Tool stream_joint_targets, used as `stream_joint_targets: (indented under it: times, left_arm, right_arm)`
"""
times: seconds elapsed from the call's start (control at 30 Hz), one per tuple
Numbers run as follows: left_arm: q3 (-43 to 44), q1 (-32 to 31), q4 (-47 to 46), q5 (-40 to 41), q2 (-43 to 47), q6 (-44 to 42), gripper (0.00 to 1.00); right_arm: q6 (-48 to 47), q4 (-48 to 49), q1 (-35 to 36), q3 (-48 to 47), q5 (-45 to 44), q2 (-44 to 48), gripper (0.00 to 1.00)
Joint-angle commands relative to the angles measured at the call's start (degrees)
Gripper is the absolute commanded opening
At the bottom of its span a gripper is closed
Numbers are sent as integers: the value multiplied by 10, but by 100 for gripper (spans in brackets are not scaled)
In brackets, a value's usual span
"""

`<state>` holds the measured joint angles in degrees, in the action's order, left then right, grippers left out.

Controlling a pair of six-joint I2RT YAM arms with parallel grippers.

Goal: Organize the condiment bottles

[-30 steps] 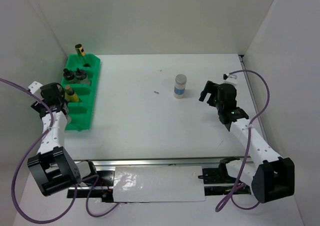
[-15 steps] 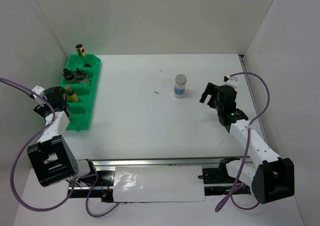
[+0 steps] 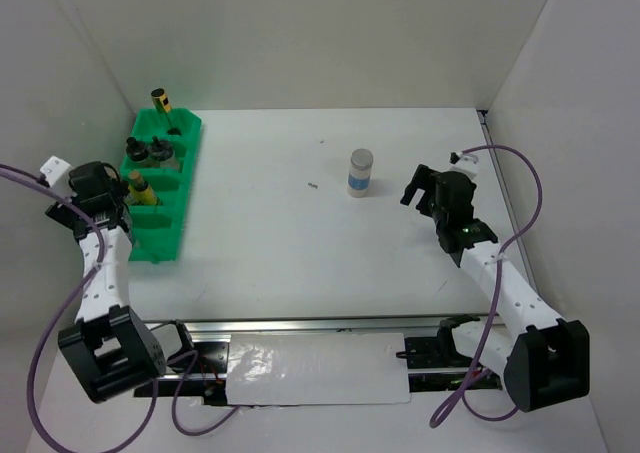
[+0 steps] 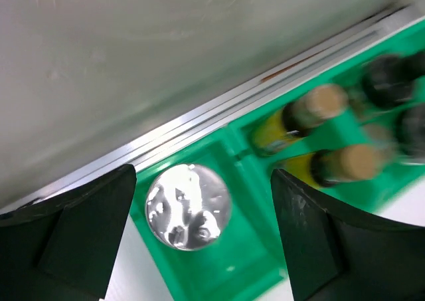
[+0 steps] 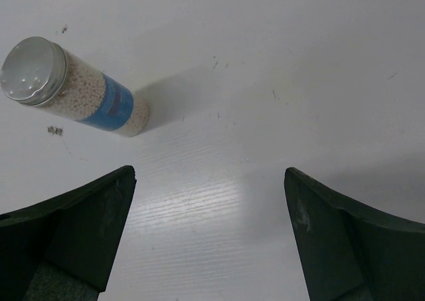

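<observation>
Silver-lidded blue-labelled jar (image 3: pixel 360 173) stands upright on the white bench (image 3: pixel 270 233), mid-surface toward the far side, well apart from the green tray (image 3: pixel 160 243). The tray lies along the left wall.

A second silver-lidded jar (image 4: pixel 188 206) sits in a near compartment of the tray, seen lid-on from the left wrist. Beyond it in that view, two amber bottles (image 4: pixel 302 115) with yellow labels lie tilted in the next compartment. Past them are dark-capped bottles (image 4: pixel 388 82), blurred. From above, one amber yellow-labelled bottle (image 3: pixel 160 103) stands in the compartment next to the nearest one.

Left claw (image 4: pixel 202 181): fingers spread wide above the second jar. A gap shows on either side of its lid; nothing pinched.

Right claw (image 5: pixel 209 181): fingers spread and empty, over bare bench to the right of the blue-labelled jar, apart from it.
</observation>
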<state>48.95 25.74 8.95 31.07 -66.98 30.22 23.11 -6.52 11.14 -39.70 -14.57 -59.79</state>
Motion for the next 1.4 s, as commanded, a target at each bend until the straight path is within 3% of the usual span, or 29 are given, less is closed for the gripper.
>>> stream_joint_targets:
  times: [0.0,0.07,0.1,0.2,0.23,0.3,0.37,0.47,0.57,0.73,0.93,1.03,1.2,1.37]
  left_arm:
    - [80,3,26,-58,76,-19,95]
    - [122,3,15,-142,99,-76,97]
    - [137,3,2,-270,108,-103,97]
    - [194,-48,-53,-487,107,-193,98]
    - [212,-100,-53,-577,81,-221,98]
    - [262,-204,-39,-610,19,-281,98]
    - [282,-261,-39,-620,-28,-304,98]
    - [307,-347,-90,-724,-95,-319,98]
    - [330,-437,-150,-697,-193,-337,98]
    - [454,-521,-152,-611,-377,-372,97]
    - [460,-542,-288,-573,-500,-302,98]
    - [483,-553,-294,-586,-550,-297,98]
    - [512,-579,-298,-537,-593,-329,98]
    - [543,-574,-317,-566,-637,-289,98]
  right_arm:
    - [-2,24,-4,7,-10,20,100]
    - [-2,19,-4,1,-10,26,100]
    - [-2,19,-4,1,-17,26,100]
    - [10,-6,-4,-32,-23,19,100]
    - [11,-18,-4,-51,-28,9,100]
    - [16,-32,-9,-73,-47,1,100]
    - [23,-41,-9,-78,-61,-5,100]
    - [29,-76,-15,-119,-85,-10,100]
    - [24,-89,-20,-142,-99,-10,100]
    - [18,-77,-20,-147,-99,9,100]
    - [18,-82,-25,-142,-99,20,100]
    - [12,-88,-25,-130,-99,20,100]
    - [18,-88,-25,-112,-104,26,100]
    - [18,-82,-31,-107,-104,26,100]
